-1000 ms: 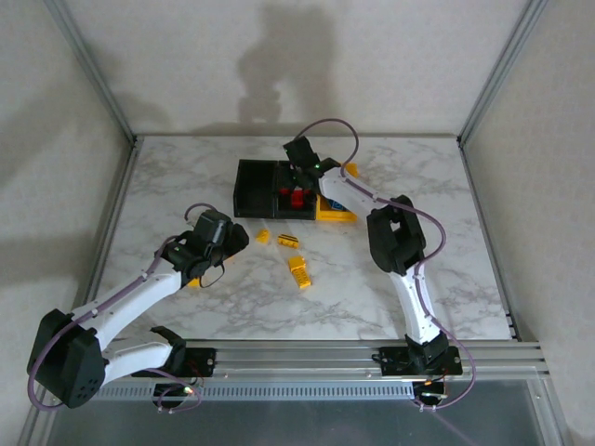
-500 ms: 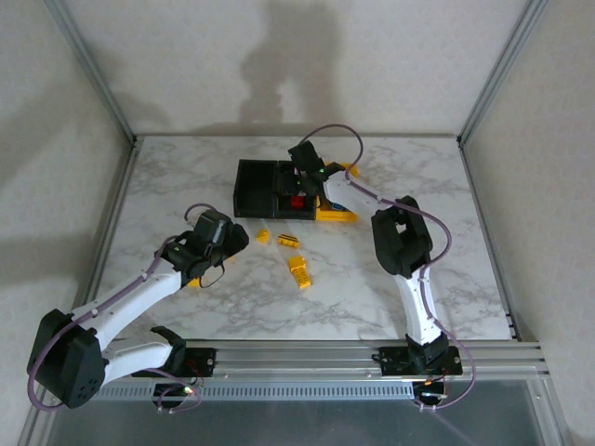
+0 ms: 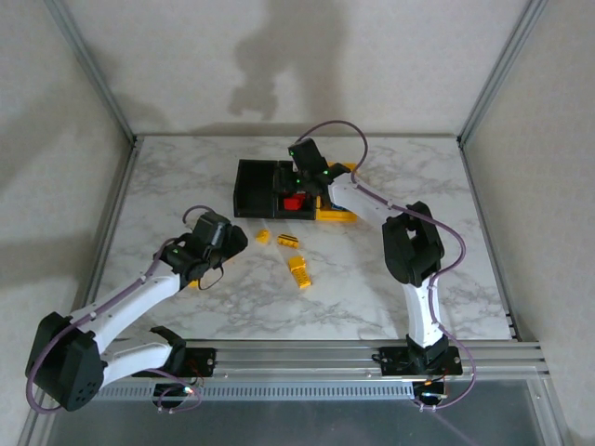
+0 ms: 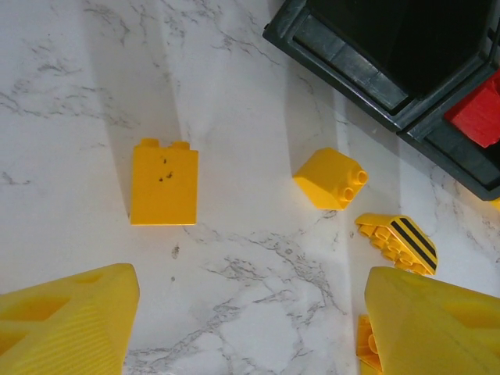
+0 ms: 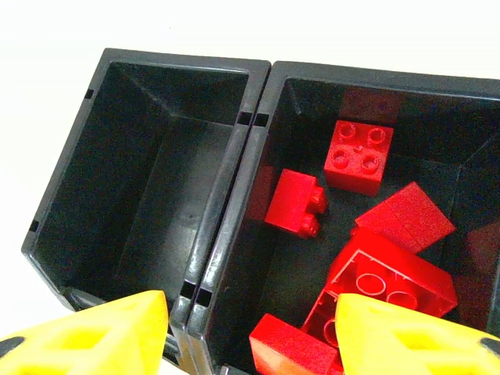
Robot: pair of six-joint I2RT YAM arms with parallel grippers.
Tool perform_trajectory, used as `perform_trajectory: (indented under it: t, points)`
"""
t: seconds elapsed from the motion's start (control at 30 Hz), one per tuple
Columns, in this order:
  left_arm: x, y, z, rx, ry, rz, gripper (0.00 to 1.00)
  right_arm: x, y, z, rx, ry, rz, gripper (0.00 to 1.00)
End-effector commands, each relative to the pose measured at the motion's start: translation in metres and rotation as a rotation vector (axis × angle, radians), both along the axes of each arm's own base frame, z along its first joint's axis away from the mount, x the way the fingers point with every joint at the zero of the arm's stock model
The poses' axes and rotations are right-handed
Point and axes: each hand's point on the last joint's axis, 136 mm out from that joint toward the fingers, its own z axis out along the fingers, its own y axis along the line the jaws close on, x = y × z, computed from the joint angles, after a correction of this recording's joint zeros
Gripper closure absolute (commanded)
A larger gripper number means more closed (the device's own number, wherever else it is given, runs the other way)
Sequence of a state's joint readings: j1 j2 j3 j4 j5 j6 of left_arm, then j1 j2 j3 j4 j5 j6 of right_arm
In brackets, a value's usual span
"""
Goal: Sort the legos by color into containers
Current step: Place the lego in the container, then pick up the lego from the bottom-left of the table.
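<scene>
Several yellow legos (image 4: 164,182) are lying on the desk (image 4: 62,70) under our left pincer (image 4: 250,312), which is gaping empty. We are hovering our right pincer (image 5: 251,332), spread and empty, above the black bin (image 5: 375,74) holding red legos (image 5: 358,156).

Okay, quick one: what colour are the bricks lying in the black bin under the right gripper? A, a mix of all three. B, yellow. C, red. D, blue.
C: in the right wrist view, the bricks visible inside that black bin are all red, with the right gripper hanging open above them.
</scene>
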State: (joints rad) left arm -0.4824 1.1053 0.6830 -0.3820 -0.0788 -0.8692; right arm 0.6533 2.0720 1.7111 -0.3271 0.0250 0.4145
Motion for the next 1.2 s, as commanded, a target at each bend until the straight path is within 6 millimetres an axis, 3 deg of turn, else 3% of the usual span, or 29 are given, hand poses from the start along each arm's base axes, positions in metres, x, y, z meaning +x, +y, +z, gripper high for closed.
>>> perform_trajectory:
  t: [0.0, 0.23, 0.33, 0.5, 0.6, 0.83, 0.97, 1.17]
  points:
    - [-0.008, 0.014, -0.005, 0.026, 0.015, 0.045, 0.23, -0.008, -0.003, 0.023, 0.033, -0.029, 0.004, 0.42]
    - [-0.012, 0.023, -0.014, 0.071, 0.038, 0.068, 0.19, -0.047, -0.008, 0.03, 0.055, -0.019, 0.041, 0.43]
    - [-0.015, 0.032, -0.019, 0.108, 0.05, 0.098, 0.17, -0.065, -0.019, 0.029, 0.071, -0.01, 0.037, 0.42]
    - [-0.026, 0.057, -0.022, 0.214, 0.085, 0.159, 0.14, -0.106, -0.023, 0.017, 0.1, 0.036, 0.055, 0.42]
    - [-0.037, 0.079, -0.026, 0.289, 0.124, 0.197, 0.14, -0.12, -0.028, 0.013, 0.107, 0.049, 0.051, 0.42]
    - [-0.041, 0.102, -0.036, 0.329, 0.157, 0.28, 0.11, -0.138, -0.028, 0.024, 0.128, 0.035, 0.083, 0.42]
    - [-0.046, 0.105, -0.056, 0.338, 0.206, 0.29, 0.11, -0.144, -0.034, 0.023, 0.124, 0.034, 0.074, 0.42]
    - [-0.054, 0.111, -0.078, 0.324, 0.241, 0.315, 0.24, -0.146, -0.039, 0.018, 0.117, 0.037, 0.068, 0.42]
